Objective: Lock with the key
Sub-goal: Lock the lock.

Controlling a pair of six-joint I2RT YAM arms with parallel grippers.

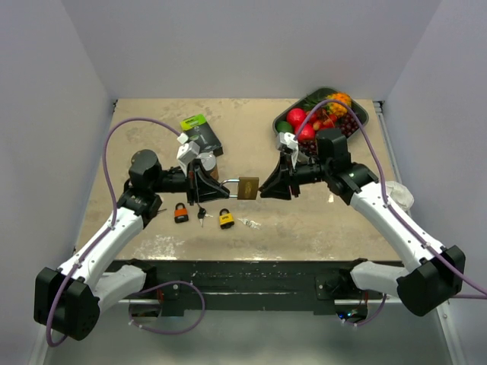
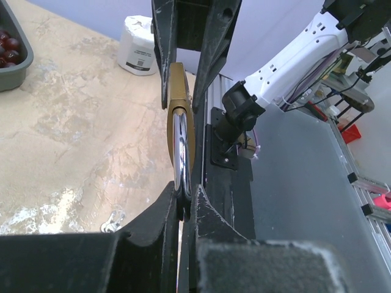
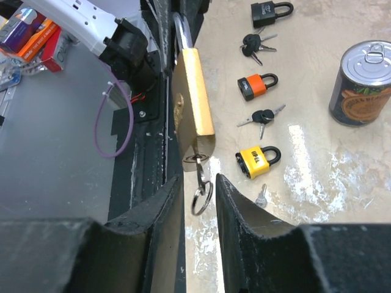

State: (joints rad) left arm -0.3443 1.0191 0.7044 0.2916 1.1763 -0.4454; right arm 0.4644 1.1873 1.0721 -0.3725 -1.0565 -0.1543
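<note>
A brass padlock (image 1: 248, 187) hangs in the air between the two arms above the table's middle. My left gripper (image 1: 218, 187) is shut on its steel shackle (image 2: 179, 152); the brass body (image 2: 178, 91) points away in the left wrist view. A key (image 3: 200, 173) with a ring (image 3: 201, 196) sits in the keyhole at the bottom of the padlock (image 3: 194, 116). My right gripper (image 1: 265, 188) is open, with one finger on each side of the key and its ring, and daylight shows between them (image 3: 200, 183).
On the table below lie an orange padlock (image 1: 181, 212), a yellow padlock (image 1: 227, 220), black-headed keys (image 1: 202, 214) and a loose key (image 1: 247, 223). A can (image 1: 207, 163) and a black box (image 1: 199, 131) stand behind the left arm. A fruit tray (image 1: 358, 125) is at the back right.
</note>
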